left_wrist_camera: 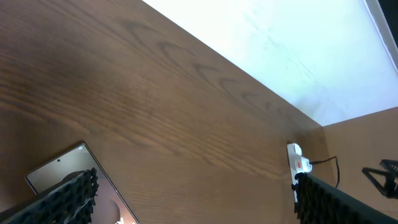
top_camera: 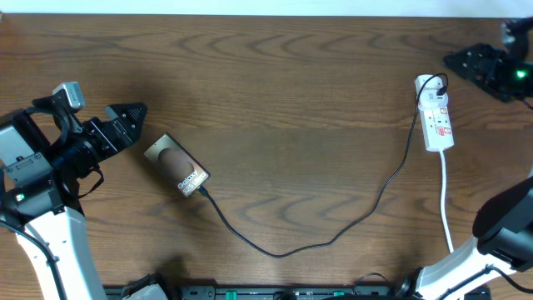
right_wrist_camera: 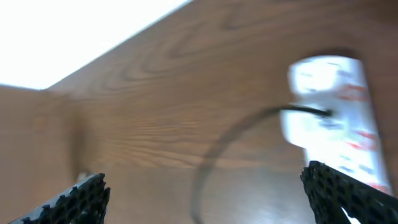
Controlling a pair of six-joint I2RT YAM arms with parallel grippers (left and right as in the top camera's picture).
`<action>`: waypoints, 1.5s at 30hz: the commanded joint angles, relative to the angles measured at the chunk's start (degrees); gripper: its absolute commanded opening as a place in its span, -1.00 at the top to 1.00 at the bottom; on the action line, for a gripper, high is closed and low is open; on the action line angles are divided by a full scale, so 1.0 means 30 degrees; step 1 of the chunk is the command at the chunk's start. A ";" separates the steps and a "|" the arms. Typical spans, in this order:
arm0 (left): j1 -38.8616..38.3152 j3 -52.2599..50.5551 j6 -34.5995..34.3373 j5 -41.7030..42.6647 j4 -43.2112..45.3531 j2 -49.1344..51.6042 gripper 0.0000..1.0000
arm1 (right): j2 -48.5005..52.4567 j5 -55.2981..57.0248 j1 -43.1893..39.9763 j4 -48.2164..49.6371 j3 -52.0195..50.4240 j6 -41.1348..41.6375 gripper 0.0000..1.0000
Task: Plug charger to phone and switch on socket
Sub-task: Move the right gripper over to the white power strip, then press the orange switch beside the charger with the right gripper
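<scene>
The phone [top_camera: 176, 165] lies flat and slanted on the table at the left, screen up. The thin black charger cable [top_camera: 333, 237] runs from the phone's lower end [top_camera: 202, 192] in a long curve to the black plug at the top of the white socket strip [top_camera: 436, 117] at the right. My left gripper [top_camera: 127, 117] is open and empty, just up-left of the phone. In the left wrist view the phone [left_wrist_camera: 53, 174] sits under the left finger of the open gripper [left_wrist_camera: 199, 205], and the socket [left_wrist_camera: 297, 160] shows far off. My right gripper [top_camera: 460, 60] is open beside the socket's top end. The right wrist view is blurred and shows the open gripper [right_wrist_camera: 211, 199], the socket [right_wrist_camera: 333, 112] and the cable [right_wrist_camera: 214, 155].
The socket's white cord [top_camera: 445, 200] runs down to the table's front edge near the right arm's base. The table's back edge meets a white surface [left_wrist_camera: 280, 43]. Black hardware lines the front edge [top_camera: 275, 292].
</scene>
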 commanded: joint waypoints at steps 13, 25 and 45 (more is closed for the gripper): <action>-0.0044 0.0299 0.0073 -0.0102 -0.0233 0.0765 -0.97 | 0.0787 0.6994 -0.0087 -0.0189 -0.0386 -0.1377 -0.99; -0.0044 0.0299 0.0080 -0.0109 -0.0197 0.0838 -0.97 | 0.3257 0.6768 -0.0095 -0.0219 -0.0379 -0.2528 -0.98; -0.0044 0.0299 0.0080 -0.0109 -0.0255 0.0838 -0.98 | 0.5355 0.3519 -0.0080 0.0838 -0.0364 -0.5195 -0.99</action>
